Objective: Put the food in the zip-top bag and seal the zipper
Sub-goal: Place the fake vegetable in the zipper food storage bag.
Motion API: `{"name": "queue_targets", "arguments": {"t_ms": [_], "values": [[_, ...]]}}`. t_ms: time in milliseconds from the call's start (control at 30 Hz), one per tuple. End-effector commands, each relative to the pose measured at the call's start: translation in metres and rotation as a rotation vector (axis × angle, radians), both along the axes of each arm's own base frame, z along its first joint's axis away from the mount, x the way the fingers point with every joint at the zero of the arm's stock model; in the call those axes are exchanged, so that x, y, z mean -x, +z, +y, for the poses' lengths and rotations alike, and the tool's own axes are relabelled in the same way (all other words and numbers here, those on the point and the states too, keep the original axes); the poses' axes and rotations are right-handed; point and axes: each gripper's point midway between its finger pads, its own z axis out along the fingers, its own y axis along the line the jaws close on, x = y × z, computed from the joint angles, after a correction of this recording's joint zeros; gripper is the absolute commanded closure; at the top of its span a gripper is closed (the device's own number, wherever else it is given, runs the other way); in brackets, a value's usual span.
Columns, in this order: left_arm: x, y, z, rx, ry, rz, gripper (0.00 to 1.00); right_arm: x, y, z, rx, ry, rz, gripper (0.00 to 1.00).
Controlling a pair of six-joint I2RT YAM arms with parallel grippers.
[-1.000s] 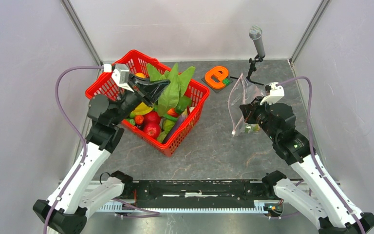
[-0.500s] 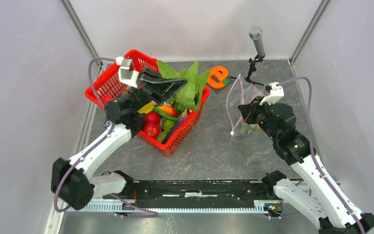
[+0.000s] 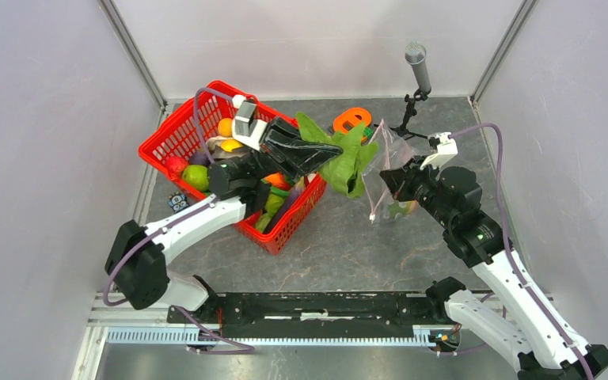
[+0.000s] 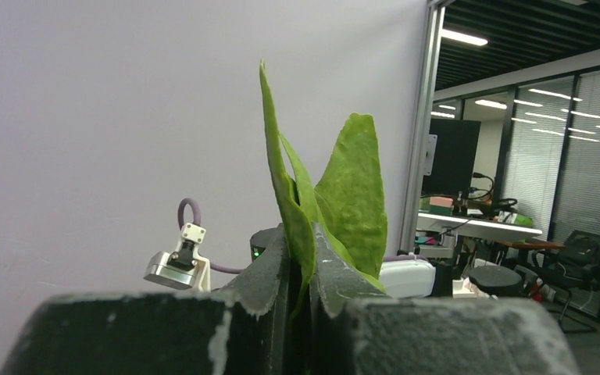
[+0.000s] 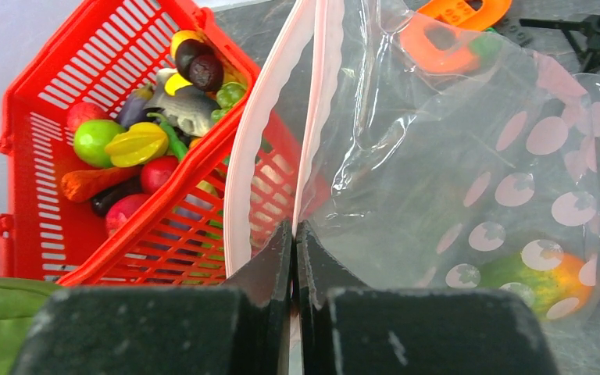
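Observation:
My left gripper (image 3: 328, 150) is shut on the large green leafy vegetable (image 3: 347, 162), held in the air between the red basket and the bag; its leaves stand between the jaws in the left wrist view (image 4: 336, 203). My right gripper (image 3: 385, 179) is shut on one side of the pinkish-white zipper (image 5: 312, 94) of the clear dotted zip-top bag (image 3: 392, 170), holding the mouth open toward the basket. The other zipper lip (image 5: 254, 141) hangs free. A green and orange food piece (image 5: 543, 281) lies inside the bag (image 5: 469, 156).
The red mesh basket (image 3: 172, 141) at the left holds several toy fruits and vegetables; it also shows in the right wrist view (image 5: 39, 133). An orange letter toy (image 3: 352, 120) and a microphone on a stand (image 3: 418, 75) are at the back. Walls close in on both sides.
My left arm has lifted the leafy vegetable out of the basket and carried it right, up to the bag's mouth. My right gripper has held the bag almost still.

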Motion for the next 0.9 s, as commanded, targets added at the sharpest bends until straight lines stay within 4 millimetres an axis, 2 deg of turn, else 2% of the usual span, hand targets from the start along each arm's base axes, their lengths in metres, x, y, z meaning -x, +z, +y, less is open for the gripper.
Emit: {"name": "queue_targets", "arguments": {"t_ms": [0,333,500,567,733,867], "values": [[0.004,0.017,-0.006,0.105,0.035,-0.105,0.98,0.003,0.021,0.012,-0.070,0.061,-0.048,0.95],[-0.034,-0.006,-0.049,0.070,0.123,-0.094,0.98,0.010,0.025,0.012,-0.071,0.075,-0.050,0.95],[-0.044,-0.017,-0.057,0.035,0.164,-0.094,0.98,0.011,0.028,0.009,-0.070,0.066,-0.059,0.95],[-0.052,-0.036,-0.065,-0.042,0.194,-0.082,0.98,0.012,0.034,0.007,-0.076,0.060,-0.072,0.95],[-0.069,-0.073,-0.067,-0.113,0.300,-0.041,0.98,0.017,0.055,0.004,-0.131,0.045,-0.115,0.96],[-0.074,-0.079,-0.070,-0.144,0.341,-0.056,0.98,0.025,0.074,0.005,-0.175,0.066,-0.142,0.96]]}}
